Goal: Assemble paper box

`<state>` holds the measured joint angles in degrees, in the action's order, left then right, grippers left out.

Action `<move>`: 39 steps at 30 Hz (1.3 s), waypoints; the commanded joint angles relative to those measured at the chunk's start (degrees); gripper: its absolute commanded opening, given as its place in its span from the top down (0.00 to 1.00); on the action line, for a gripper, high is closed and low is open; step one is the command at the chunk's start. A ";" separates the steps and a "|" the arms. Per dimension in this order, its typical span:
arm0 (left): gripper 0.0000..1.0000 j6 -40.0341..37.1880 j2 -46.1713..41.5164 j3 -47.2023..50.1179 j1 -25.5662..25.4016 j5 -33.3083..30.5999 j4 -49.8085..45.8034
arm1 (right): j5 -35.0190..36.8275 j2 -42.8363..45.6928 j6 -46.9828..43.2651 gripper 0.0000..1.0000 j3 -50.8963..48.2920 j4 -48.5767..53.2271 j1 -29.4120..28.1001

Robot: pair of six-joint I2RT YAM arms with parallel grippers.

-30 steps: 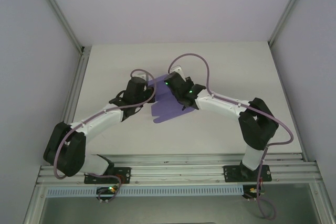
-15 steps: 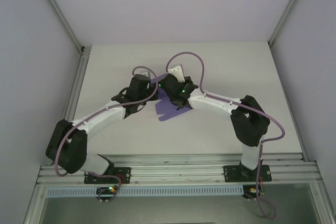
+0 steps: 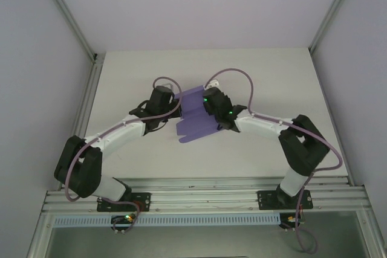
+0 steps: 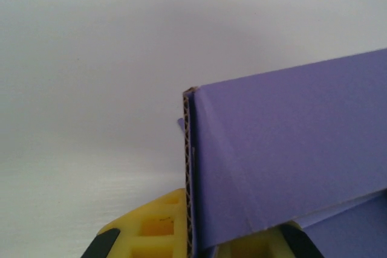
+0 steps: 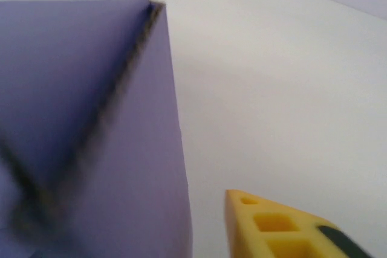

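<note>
Paper box point(image 3: 195, 118) held part-folded above table point(image 3: 272, 77) centre. Left gripper point(image 3: 176, 111) pinching its edge; right gripper point(image 3: 205, 112) alongside, grip impossible to tell. Risk: card slipping or buckling if arms are pulling unevenly.

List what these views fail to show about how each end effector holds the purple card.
- Top external: both wrists cover the left end effector and right end effector, hiding any contact with the paper box.
- Left wrist: the frame bottom cuts off the yellow fingers; grip unclear.
- Right wrist: the box is blurred and covers the view's left, so the jaw opening cannot be told.
</note>
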<state>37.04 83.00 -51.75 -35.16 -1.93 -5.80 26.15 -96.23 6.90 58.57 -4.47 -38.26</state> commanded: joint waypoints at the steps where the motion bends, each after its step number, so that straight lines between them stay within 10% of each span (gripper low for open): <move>1: 1.00 -0.47 -0.30 -0.81 0.56 0.75 -0.20 | -18.66 3.02 -5.05 0.58 -4.22 -10.46 1.34; 13: 1.00 -1.29 0.10 -0.72 0.64 0.15 -0.89 | -21.07 17.54 -3.59 0.23 -7.17 -3.13 1.65; 22: 1.00 -2.57 0.51 -0.64 1.34 0.46 -1.34 | -34.95 28.97 -4.25 0.21 -7.72 6.09 5.34; 28: 1.00 -3.08 0.58 -0.50 1.48 1.75 -0.49 | -40.88 34.93 2.04 0.27 -10.29 9.93 18.12; 39: 1.00 -4.18 -0.23 -0.07 1.37 3.89 0.77 | -65.24 17.90 -4.19 0.39 -1.55 14.20 23.98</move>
<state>34.24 83.31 -51.79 -33.98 0.73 -6.20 -30.26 -75.81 4.32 53.60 8.16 -14.13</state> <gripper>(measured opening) 0.069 0.606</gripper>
